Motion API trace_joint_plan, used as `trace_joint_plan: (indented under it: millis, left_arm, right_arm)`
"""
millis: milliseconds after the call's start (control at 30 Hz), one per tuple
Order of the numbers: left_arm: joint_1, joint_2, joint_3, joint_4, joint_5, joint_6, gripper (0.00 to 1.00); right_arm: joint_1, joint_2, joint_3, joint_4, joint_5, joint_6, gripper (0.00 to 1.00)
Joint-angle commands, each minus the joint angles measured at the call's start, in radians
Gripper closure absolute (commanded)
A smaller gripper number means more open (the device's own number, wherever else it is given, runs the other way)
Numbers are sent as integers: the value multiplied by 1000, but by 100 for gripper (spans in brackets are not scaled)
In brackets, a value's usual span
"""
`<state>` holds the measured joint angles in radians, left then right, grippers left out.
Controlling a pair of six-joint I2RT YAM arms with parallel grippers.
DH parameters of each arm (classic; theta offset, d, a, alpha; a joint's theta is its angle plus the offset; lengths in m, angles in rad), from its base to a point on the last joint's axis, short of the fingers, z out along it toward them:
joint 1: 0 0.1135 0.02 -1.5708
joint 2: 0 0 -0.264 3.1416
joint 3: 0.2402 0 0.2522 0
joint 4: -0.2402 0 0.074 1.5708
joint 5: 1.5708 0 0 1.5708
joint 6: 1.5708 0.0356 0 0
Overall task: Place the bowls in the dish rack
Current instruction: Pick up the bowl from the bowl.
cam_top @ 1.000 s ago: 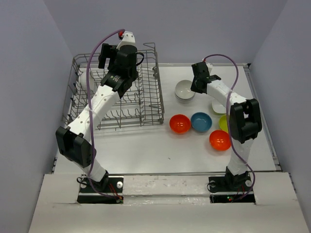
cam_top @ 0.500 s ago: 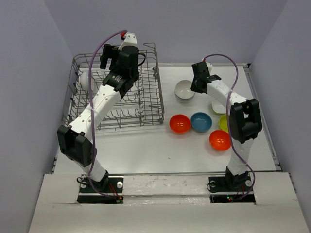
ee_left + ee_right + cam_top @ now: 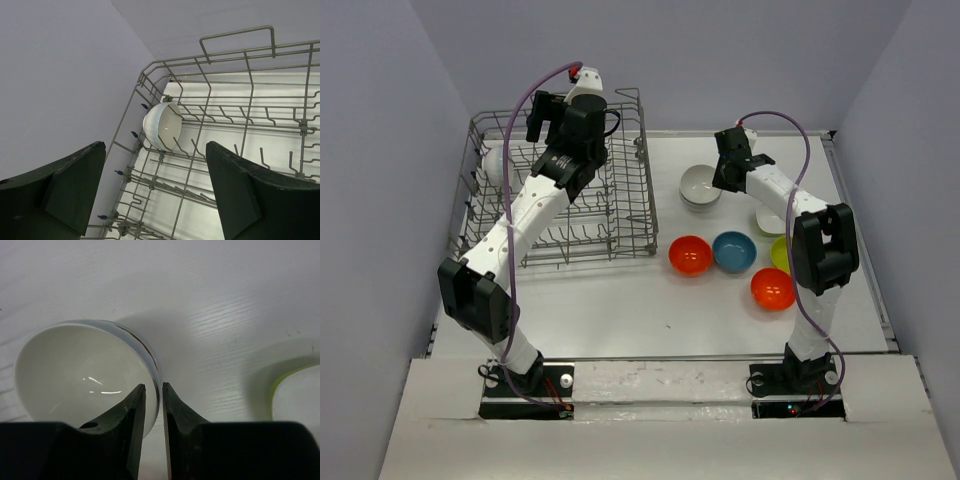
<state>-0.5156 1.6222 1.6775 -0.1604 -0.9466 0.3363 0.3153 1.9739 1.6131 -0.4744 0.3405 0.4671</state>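
The grey wire dish rack (image 3: 632,215) stands at the back left, its handle loop (image 3: 235,37) showing in the left wrist view. One white bowl (image 3: 162,125) leans on edge among the tines in its far left corner (image 3: 496,165). My left gripper (image 3: 546,112) hovers above the rack, open and empty (image 3: 155,195). Right of the rack sits a white bowl (image 3: 699,185), on top of another. My right gripper (image 3: 725,176) is down at it, jaws closed narrowly astride its rim (image 3: 153,385), one finger inside the bowl (image 3: 80,370).
Two orange-red bowls (image 3: 690,255) (image 3: 772,288), a blue bowl (image 3: 733,250) and a yellow-green bowl (image 3: 781,252) lie on the table right of centre. Another white bowl (image 3: 767,221) sits partly under the right arm. A yellow-green rim (image 3: 292,390) shows in the right wrist view.
The left arm has stayed above the rack. The right arm has stayed at the white bowl.
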Motion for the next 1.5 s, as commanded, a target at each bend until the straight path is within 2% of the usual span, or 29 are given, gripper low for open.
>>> trace_joint_plan:
  millis: [0, 1033, 1267, 1467]
  left_arm:
    - [-4, -4, -5, 50, -24, 3, 6]
    - [-9, 4, -18, 51, -26, 3, 6]
    - [-11, 2, -18, 53, -27, 4, 6]
    - [-11, 4, -18, 53, -27, 4, 6]
  right_arm:
    - [-2, -10, 22, 16, 18, -8, 74]
    - [-2, 46, 25, 16, 14, -2, 75]
    - [-2, 56, 28, 14, 9, -4, 81]
    - [-2, 45, 33, 16, 9, -1, 95]
